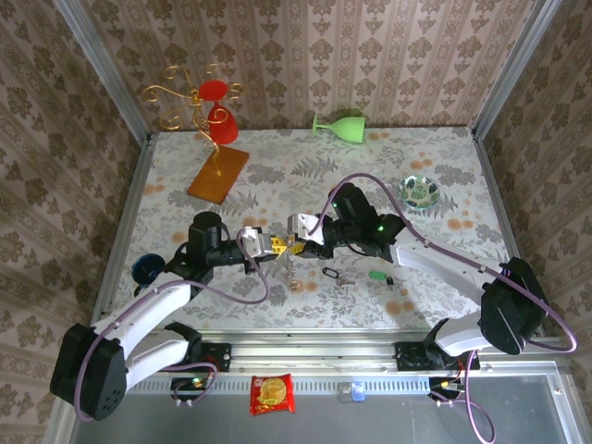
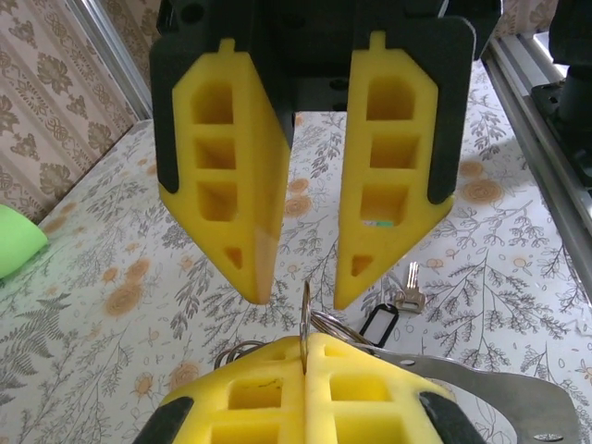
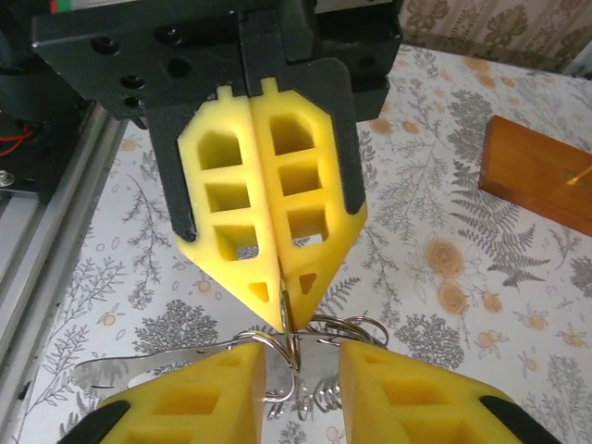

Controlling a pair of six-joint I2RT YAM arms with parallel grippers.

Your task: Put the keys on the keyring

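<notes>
The keyring (image 1: 293,270), a bunch of thin metal wire rings with a flat metal strip, hangs above the table's middle. My left gripper (image 1: 270,244) is shut on one ring (image 2: 305,310), which stands edge-on out of its yellow fingertips (image 2: 277,356). My right gripper (image 1: 297,243) faces it tip to tip, its jaws apart on either side of the rings (image 3: 294,356). The keys lie on the table to the right: a silver one (image 1: 343,279) with a black tag (image 2: 377,324), and a green-headed one (image 1: 377,276).
A green cup (image 1: 339,125) lies at the back. A red cup hangs on a gold stand (image 1: 217,111) with a wooden base (image 1: 218,174) at the back left. A patterned dish (image 1: 421,191) sits at the right, a blue object (image 1: 145,268) at the left edge.
</notes>
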